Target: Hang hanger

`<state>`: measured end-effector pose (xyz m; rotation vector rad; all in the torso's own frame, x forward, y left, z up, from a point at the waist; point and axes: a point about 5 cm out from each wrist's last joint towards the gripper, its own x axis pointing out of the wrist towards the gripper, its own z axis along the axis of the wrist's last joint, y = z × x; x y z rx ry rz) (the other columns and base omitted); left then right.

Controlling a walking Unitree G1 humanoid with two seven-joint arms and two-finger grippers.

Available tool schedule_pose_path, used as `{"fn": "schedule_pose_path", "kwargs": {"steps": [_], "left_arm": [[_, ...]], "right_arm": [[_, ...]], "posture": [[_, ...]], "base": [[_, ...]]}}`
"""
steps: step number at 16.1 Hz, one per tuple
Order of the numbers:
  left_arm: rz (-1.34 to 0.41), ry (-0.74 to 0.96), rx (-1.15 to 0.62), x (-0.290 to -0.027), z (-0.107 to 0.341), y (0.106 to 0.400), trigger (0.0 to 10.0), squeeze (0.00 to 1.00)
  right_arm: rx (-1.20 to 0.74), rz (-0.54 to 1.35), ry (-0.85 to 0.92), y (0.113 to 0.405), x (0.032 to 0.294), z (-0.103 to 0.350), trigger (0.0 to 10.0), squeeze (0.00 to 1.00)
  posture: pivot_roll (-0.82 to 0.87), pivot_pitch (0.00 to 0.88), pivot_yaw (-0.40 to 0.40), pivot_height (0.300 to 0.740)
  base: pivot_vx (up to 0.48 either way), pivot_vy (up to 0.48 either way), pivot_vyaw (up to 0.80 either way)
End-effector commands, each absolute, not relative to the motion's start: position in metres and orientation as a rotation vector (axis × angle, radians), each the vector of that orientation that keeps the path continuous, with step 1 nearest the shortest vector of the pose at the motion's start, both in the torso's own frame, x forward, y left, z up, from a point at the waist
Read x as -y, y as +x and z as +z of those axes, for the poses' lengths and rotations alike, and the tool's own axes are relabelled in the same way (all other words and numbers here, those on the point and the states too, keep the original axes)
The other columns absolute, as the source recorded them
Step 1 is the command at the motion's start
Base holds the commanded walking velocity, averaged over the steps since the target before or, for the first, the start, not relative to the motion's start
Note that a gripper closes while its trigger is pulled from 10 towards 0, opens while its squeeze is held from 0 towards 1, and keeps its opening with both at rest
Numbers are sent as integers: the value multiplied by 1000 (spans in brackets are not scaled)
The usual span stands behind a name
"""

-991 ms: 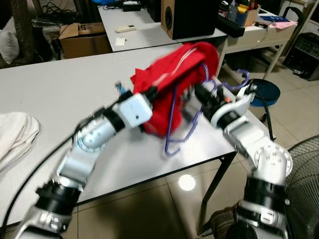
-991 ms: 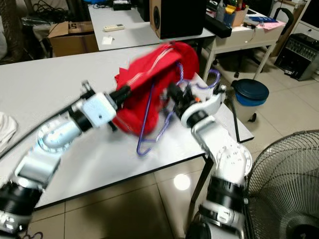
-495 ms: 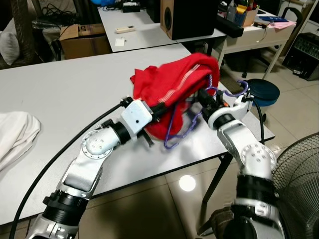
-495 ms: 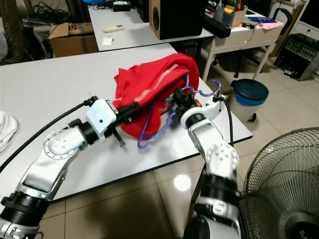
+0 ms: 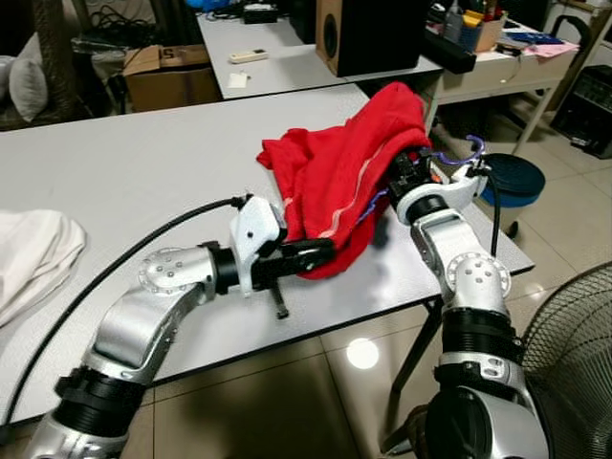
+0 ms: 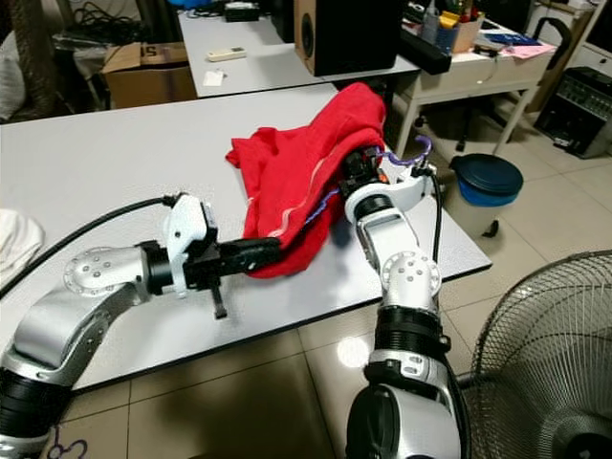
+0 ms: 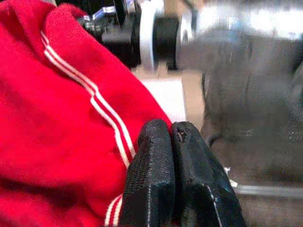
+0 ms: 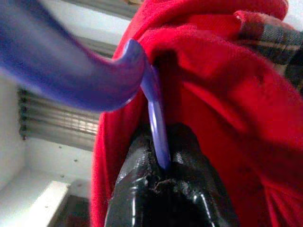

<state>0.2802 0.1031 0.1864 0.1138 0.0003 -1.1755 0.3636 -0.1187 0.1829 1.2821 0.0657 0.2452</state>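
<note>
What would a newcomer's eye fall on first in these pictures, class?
The red shirt, draped in a heap at the white table's right end. The left hand pinches its lower hem, while the right hand is shut on a purple hanger tucked under the cloth.

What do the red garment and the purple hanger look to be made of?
The red garment with white stripes looks like soft matte knit fabric: it folds and drapes limply where the left gripper pinches it. The purple hanger, clamped in the right gripper, looks like smooth glossy plastic or coated wire; which one is unclear.
</note>
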Motion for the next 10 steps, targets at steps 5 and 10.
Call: {"fn": "schedule_pose_path", "kwargs": {"steps": [5,10], "left_arm": [[-958,-44,226,-111,252,319,0,0],[-648,82,234,-149,272,347,0,0]], "right_arm": [[-165,416,1085,345,69,177,10000,0],[-284,411,944,328,81,170,10000,0]], "posture": [[-37,0,32,740],[-67,0,50,740]], "base": [[0,0,0],[0,0,0]]}}
